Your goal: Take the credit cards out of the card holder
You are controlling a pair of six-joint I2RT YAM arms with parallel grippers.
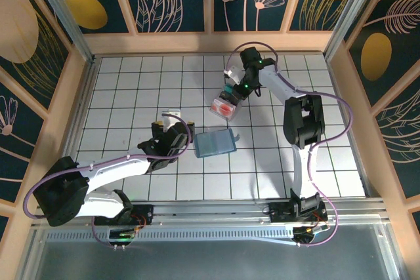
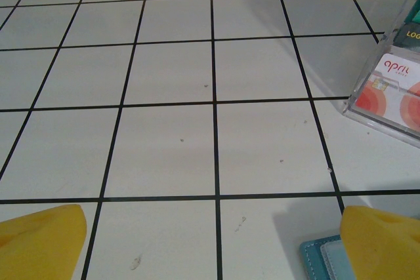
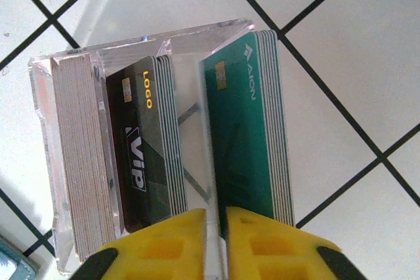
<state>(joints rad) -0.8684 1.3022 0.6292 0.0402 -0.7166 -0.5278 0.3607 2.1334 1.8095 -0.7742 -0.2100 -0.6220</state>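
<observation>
Surroundings: white tiled tabletop [image 1: 131, 90] with black grid lines, fenced by a wooden frame and dark panels painted with leaves and flowers.
Left end effector [image 2: 213, 244]: spread wide and empty. Its yellow fingertips [image 2: 39, 240] sit in the bottom corners of the wrist view, low over bare tile, the right one just beside a corner of the card holder [image 2: 325, 263].
Left arm: lies low, reaching diagonally from its base at the near left toward the middle of the tabletop.
Right end effector [image 3: 216, 237]: yellow fingers almost together, with only a thin slit between them. It stands at the rim of the clear acrylic stand [image 3: 46, 162], in line with the gap between the dark and teal stacks. It pinches no card.
Right arm: rises from the near right with its elbow high, then folds over to point down at the stand in the far middle.
Card holder: blue wallet lying flat mid-tabletop, just beside the left end effector and apart from the stand.
Credit cards [image 3: 239, 129]: upright in the stand's three slots, with a whitish stack [image 3: 75, 149], a dark "VIP" stack [image 3: 141, 155] and a teal stack. The top view shows a red-blotched face.
</observation>
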